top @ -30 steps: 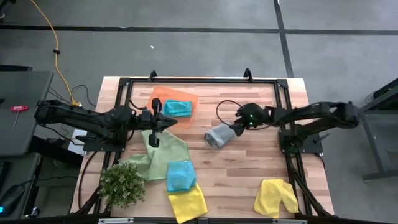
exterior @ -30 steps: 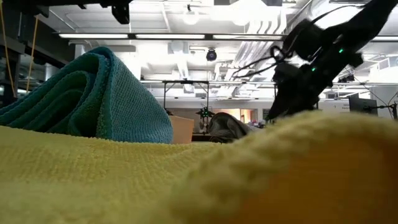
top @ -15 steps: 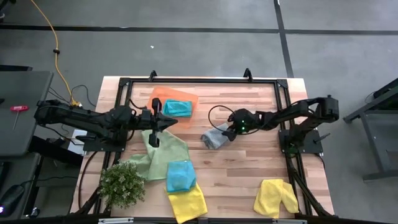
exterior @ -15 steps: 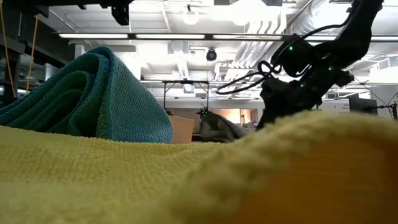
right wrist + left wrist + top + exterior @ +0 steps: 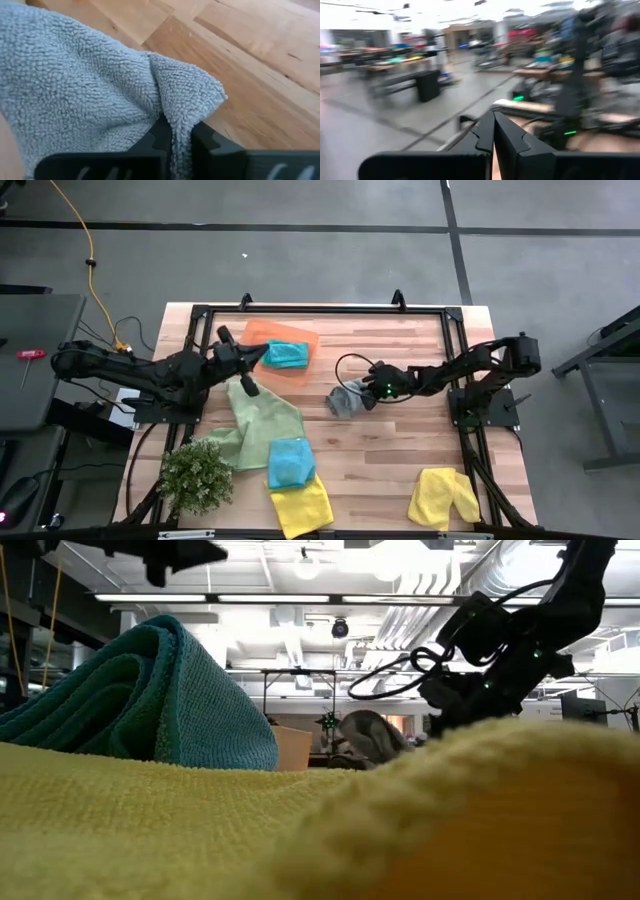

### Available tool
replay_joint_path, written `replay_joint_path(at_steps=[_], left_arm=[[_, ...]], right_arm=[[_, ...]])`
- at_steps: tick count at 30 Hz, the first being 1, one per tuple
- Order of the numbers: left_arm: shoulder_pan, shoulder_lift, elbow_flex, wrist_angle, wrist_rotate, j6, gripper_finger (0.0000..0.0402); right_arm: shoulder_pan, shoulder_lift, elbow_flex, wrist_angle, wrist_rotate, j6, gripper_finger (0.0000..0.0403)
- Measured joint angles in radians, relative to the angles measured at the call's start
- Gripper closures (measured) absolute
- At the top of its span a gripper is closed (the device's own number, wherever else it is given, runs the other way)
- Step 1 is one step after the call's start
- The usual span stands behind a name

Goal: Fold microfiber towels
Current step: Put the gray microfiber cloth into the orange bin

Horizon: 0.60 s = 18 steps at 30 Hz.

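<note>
A grey towel (image 5: 345, 398) lies bunched on the wooden table at mid-right, and my right gripper (image 5: 366, 393) is shut on it. My left gripper (image 5: 258, 353) is shut on nothing and hovers level at the near-left corner of the orange tray (image 5: 262, 332). A teal towel (image 5: 285, 355) lies folded on that tray. A light green towel (image 5: 262, 425) lies spread on the table below my left gripper. Near the front edge lie a teal towel (image 5: 290, 462) and two yellow towels (image 5: 302, 505) (image 5: 443, 497). My right gripper pinches a raised fold (image 5: 181, 131) at the grey towel's right-hand corner between its two fingers (image 5: 156, 142). The fingers come slanting down from the table's right. The rest of the towel (image 5: 75, 95) lies slack on the table.
A small bushy plant (image 5: 197, 477) stands at the front left corner. A black frame (image 5: 320, 310) runs round the table's edges. Bare wood (image 5: 400, 450) lies between the grey towel and the right yellow towel. A cable loop (image 5: 350, 365) hangs by my right wrist.
My right gripper has sunk and gone toward the table's left onto the grey towel, then shut on its right-hand fold; the towel has bunched up a little. My left gripper has stayed shut and swung toward the far edge, now pointing at the orange tray.
</note>
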Motion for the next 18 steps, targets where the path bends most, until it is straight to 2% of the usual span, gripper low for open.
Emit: replay_joint_path(at_steps=[4,10,18], left_arm=[[-0.001,-0.003,-0.028,0.004,-0.146,0.015,0.0401],[-0.009,-0.029,-0.040,0.006,-0.149,-0.007,0.0401],[-0.089,-0.047,-0.040,0.022,-0.159,0.015,0.0401]], right_arm=[[-0.001,-0.007,0.039,-0.020,0.014,-0.057,0.0397],[-0.017,-0.057,0.187,-0.185,0.016,-0.166,0.0400],[-0.017,-0.076,0.447,-0.456,0.033,-0.293,0.0402]])
